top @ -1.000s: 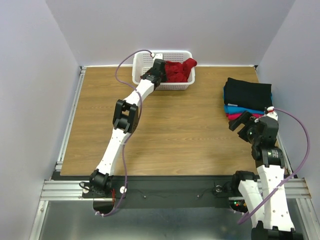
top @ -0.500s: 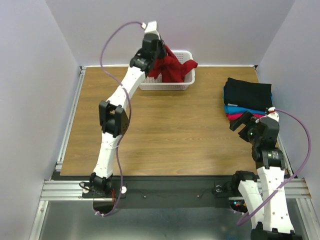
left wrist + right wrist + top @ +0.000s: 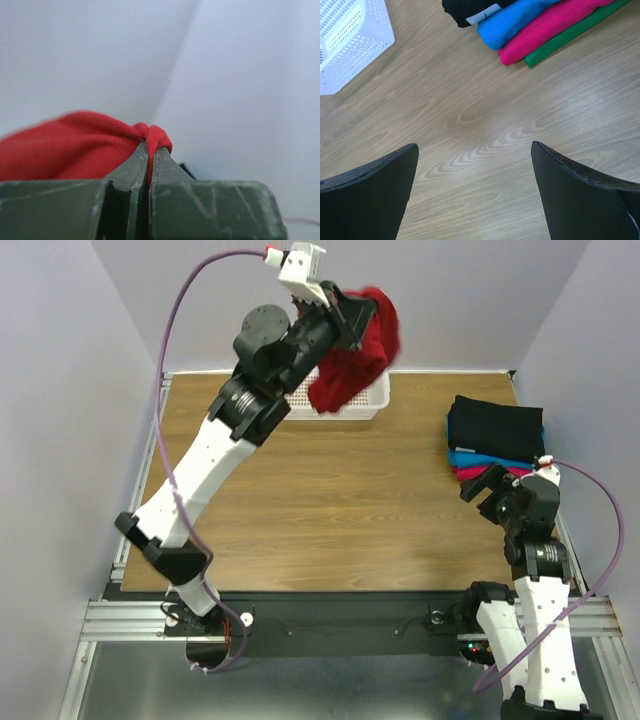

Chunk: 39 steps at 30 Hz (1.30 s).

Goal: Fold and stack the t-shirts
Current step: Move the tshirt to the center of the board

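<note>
My left gripper (image 3: 368, 315) is raised high above the white basket (image 3: 352, 407), shut on a fold of the dark red t-shirt (image 3: 352, 365), which hangs from it in the air. The left wrist view shows the red cloth (image 3: 75, 147) pinched between the closed fingers (image 3: 161, 160). A folded stack of t-shirts lies at the right edge of the table: black (image 3: 495, 425) on top, then blue (image 3: 520, 20), magenta (image 3: 550, 27) and green (image 3: 572, 35). My right gripper (image 3: 475, 150) hovers open over bare wood just in front of that stack, holding nothing.
The wooden table (image 3: 350, 500) is bounded by metal rails at the left and near edges and by white walls behind and at both sides. The basket's corner (image 3: 350, 45) shows at the upper left of the right wrist view.
The left arm has lifted the red t-shirt out of the basket and raised it high above the basket. The right arm has stayed still.
</note>
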### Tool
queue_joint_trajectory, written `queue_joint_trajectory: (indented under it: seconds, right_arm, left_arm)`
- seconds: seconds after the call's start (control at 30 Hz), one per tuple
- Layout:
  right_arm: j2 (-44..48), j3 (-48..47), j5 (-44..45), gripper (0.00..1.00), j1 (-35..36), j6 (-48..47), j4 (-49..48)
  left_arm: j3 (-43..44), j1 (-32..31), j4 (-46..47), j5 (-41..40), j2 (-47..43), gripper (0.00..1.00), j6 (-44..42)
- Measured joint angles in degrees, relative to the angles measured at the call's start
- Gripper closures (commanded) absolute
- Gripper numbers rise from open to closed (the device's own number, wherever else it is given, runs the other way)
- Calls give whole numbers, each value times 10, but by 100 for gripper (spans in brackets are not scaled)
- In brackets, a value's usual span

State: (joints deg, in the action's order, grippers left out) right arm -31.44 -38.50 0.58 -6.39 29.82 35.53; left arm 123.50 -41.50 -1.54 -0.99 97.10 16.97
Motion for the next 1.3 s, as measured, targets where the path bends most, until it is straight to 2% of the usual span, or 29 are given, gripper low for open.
queue_joint_trajectory:
  seconds: [0.07, 0.17, 0.2, 0.23, 0.3, 0.33, 0.37, 0.47, 0.57, 0.67, 0.73, 0.8, 0.97, 1.07, 1.13, 1.3]
  right_arm:
    - [5, 0, 1, 0, 0, 0, 0]
    - [11, 0, 1, 0, 0, 0, 0]
    - [14, 0, 1, 0, 0, 0, 0]
    - [15, 0, 1, 0, 0, 0, 0]
    - [19, 0, 0, 0, 0, 0, 0]
    - [19, 0, 0, 0, 0, -1, 0]
    - [20, 0, 0, 0, 0, -1, 0]
    - [20, 0, -5, 0, 0, -4, 0]
    - [19, 0, -16, 0, 0, -8, 0]
    - [13, 0, -35, 0, 0, -16, 0]
    - [0, 0, -60, 0, 0, -21, -1]
    - [-18, 0, -83, 0, 0, -25, 0]
    - [-62, 16, -156, 0, 2, -32, -9]
    - [-73, 33, -174, 0, 23, -31, -12]
    - [-84, 43, -174, 0, 59, -25, -22]
    - [-158, 62, -76, 0, 274, 27, -61]
  left_arm:
    - [-42, -32, 1, 8, -49, 100, -1]
    - [-130, -42, 5, 5, -127, 100, 4]
    - [-173, -41, 13, -5, -155, 95, 8]
    - [-199, -41, 14, -13, -173, 86, 10]
    - [-279, -41, 20, -51, -216, 28, 21]
    - [-318, -42, 22, -82, -234, 8, 28]
    - [-359, -40, 5, -128, -243, 2, 42]
    - [-398, -18, -54, -197, -223, 2, 83]
    - [-468, 13, -104, -228, -189, 2, 127]
    - [-589, 21, -140, -238, -200, 2, 175]
    - [-680, 19, -155, -238, -243, 2, 209]
    - [-756, 18, -173, -236, -325, 1, 242]
    - [-868, 17, -161, -206, -522, 2, 313]
    - [-937, 9, -150, -167, -581, 2, 347]
    - [-980, -3, -147, -131, -583, 2, 367]
    - [-1027, -86, -147, -77, -550, 2, 425]
